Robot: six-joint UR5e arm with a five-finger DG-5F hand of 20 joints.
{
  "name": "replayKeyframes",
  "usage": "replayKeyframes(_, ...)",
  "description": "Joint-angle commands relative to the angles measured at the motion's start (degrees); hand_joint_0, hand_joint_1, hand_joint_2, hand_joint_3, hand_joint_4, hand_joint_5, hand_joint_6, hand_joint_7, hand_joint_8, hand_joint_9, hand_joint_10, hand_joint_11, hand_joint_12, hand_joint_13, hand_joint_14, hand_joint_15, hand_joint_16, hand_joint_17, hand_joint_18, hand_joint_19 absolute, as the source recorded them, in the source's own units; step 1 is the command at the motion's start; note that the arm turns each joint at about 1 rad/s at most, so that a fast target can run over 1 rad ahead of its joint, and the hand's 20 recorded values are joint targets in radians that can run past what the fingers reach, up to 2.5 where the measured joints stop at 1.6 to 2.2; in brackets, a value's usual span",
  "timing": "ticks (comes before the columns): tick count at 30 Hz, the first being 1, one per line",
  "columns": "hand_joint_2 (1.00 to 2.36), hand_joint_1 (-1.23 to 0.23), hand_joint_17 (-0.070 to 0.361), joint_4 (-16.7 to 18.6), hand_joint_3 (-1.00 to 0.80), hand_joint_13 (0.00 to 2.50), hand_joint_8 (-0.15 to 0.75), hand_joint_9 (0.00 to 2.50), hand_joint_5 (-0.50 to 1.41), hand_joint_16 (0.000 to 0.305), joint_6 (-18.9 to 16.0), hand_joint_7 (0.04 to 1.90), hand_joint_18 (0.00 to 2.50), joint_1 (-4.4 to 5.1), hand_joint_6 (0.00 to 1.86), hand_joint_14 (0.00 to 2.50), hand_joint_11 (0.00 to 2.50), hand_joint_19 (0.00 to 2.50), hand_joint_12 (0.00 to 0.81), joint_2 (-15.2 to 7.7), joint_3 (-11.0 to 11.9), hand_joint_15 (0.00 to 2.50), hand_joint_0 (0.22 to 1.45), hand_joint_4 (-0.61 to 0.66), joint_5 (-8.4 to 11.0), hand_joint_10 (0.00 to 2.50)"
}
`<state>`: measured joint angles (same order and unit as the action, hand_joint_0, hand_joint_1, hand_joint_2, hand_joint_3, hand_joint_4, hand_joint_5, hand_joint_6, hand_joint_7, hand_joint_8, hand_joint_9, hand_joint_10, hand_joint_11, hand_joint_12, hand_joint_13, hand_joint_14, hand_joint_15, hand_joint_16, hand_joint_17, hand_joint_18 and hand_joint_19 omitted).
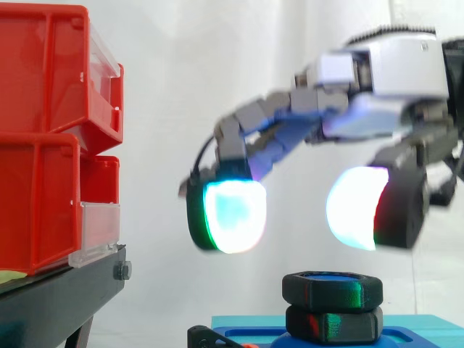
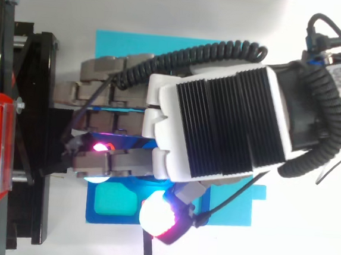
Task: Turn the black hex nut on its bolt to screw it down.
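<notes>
A black hex nut (image 1: 332,288) sits on a blue threaded bolt whose top shows in its middle. Right under it is a second black hex piece (image 1: 333,323), on a blue base (image 1: 413,328). My hand (image 1: 391,80) hangs above the nut and does not touch it. One glowing fingertip (image 1: 233,206) is up and to the left of the nut, and the thumb pad (image 1: 355,208) is up and to its right. The hand is open and holds nothing. From above, the hand (image 2: 218,126) covers the nut.
Red bins (image 1: 43,138) are stacked on a black stand (image 1: 58,297) at the left, with clear label holders facing the hand. In the top view the blue base (image 2: 110,201) lies on a light blue sheet (image 2: 130,43), next to the stand (image 2: 33,121).
</notes>
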<state>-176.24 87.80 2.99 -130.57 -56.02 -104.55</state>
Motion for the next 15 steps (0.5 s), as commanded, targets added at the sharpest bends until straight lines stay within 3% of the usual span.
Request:
replayKeyframes(1, 1.0, -0.49, 0.131, -4.6, -0.5, 0.4, 0.258, 0.66, -0.13, 0.058, 0.0, 1.02, 0.43, -0.09, 0.5, 0.0, 0.1, 0.28, 0.386, 0.3, 4.1, 0.0, 0.43, 0.25, 0.13, 0.0)
replayKeyframes(2, 1.0, -0.49, 0.13, -8.0, -0.5, 0.4, 0.258, 0.66, -0.14, 0.058, 0.0, 0.99, 0.43, -0.26, 0.5, 0.0, 0.1, 0.28, 0.384, 0.2, 5.6, 0.0, 0.43, 0.24, 0.13, 0.0)
replayKeyframes(4, 1.0, -0.5, 0.129, -11.0, -0.5, 0.4, 0.258, 0.66, -0.14, 0.057, 0.0, 0.94, 0.43, -0.44, 0.5, 0.0, 0.1, 0.28, 0.381, 0.2, 6.4, 0.0, 0.44, 0.23, 0.05, 0.0)
replayKeyframes(10, 1.0, -0.51, 0.124, -15.5, -0.5, 0.4, 0.247, 0.66, -0.16, 0.055, 0.4, 0.84, 0.43, -0.53, 0.5, 0.0, 0.09, 0.3, 0.374, 1.6, 6.3, 0.0, 0.46, 0.2, 0.05, 0.0)
replayKeyframes(13, 1.0, -0.51, 0.122, -17.3, -0.5, 0.4, 0.244, 0.66, -0.16, 0.054, 0.5, 0.81, 0.45, -0.97, 0.5, 0.0, 0.09, 0.31, 0.37, 2.7, 5.3, 0.0, 0.47, 0.19, 0.05, 0.0)
replayKeyframes(14, 1.0, -0.51, 0.121, -17.6, -0.5, 0.4, 0.242, 0.66, -0.17, 0.054, 0.6, 0.8, 0.45, -1.32, 0.5, 0.0, 0.08, 0.31, 0.37, 3.8, 3.7, 0.0, 0.48, 0.19, 0.05, 0.0)
replayKeyframes(15, 1.0, -0.51, 0.121, -17.6, -0.5, 0.4, 0.242, 0.66, -0.17, 0.054, 0.6, 0.8, 0.45, -1.67, 0.5, 0.0, 0.08, 0.31, 0.369, 5.7, 0.7, 0.0, 0.48, 0.19, -0.04, 0.0)
